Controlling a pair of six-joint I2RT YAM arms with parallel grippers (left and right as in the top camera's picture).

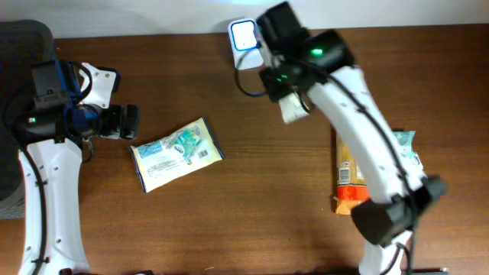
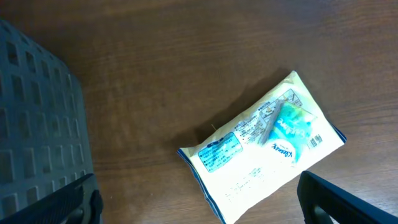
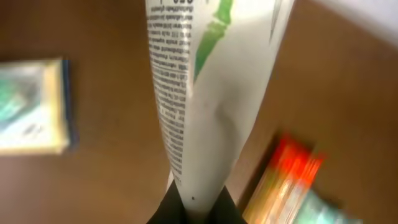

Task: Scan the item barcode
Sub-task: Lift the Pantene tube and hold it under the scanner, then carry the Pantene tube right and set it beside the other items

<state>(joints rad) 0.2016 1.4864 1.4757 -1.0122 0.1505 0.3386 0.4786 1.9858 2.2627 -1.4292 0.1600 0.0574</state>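
The scan itself is the step in hand. The right tool (image 1: 286,92) pinches a white tube (image 1: 293,108) by its flat crimped end and holds it in the air just beside a small white scanner (image 1: 243,34) with a glowing blue face, at the far edge of the counter (image 1: 267,191). In the right wrist view the tube (image 3: 205,93) shows black fine print and a green mark; no barcode can be made out there, so whether the code faces the scanner cannot be told.

The next move probably calls for turning the tube at the wrist until its barcode meets the lit face, keeping it close without knocking the scanner or snagging the right arm's dark cable (image 1: 248,90).

The left tool (image 1: 131,122) is spread wide and holds nothing. It hangs just beside a Kleenex tissue pack (image 1: 177,153) lying flat on the counter, likely the next item.

The counter is dark brown wood grain. An orange packet (image 1: 350,179) lies partly under the right arm, with a teal-printed pack (image 1: 405,143) beside it. A pale wall runs along the far edge, and a dark grey basket (image 1: 23,34) stands at the left corner.
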